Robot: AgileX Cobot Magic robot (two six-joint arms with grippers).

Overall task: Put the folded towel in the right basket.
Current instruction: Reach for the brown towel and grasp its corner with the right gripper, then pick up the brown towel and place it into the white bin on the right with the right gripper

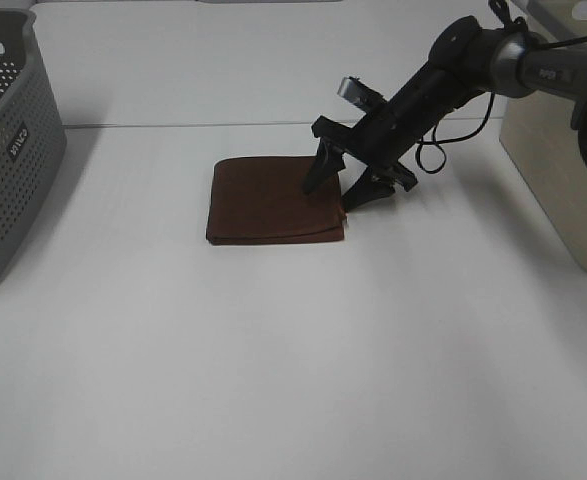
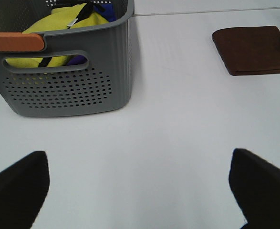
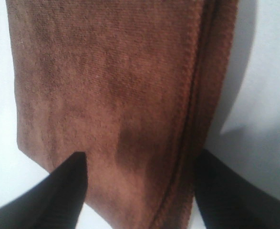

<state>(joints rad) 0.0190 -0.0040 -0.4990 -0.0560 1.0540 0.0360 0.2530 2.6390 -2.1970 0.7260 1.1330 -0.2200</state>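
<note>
The folded brown towel [image 1: 268, 200] lies flat at the middle of the white table. It also shows in the left wrist view [image 2: 254, 47] and fills the right wrist view [image 3: 116, 95]. My right gripper [image 1: 327, 198] is open and tilted down over the towel's right edge, with one finger on top of the towel and the other just off that edge; in its own view [image 3: 140, 200] the fingers straddle the hemmed edge. The right basket [image 1: 563, 170] is beige and stands at the right edge. My left gripper [image 2: 140, 191] is open and empty, well away from the towel.
A grey perforated basket [image 1: 8, 150] stands at the far left. In the left wrist view [image 2: 68, 81] it holds yellow and blue cloth items. A black cable loops under my right arm near the wrist.
</note>
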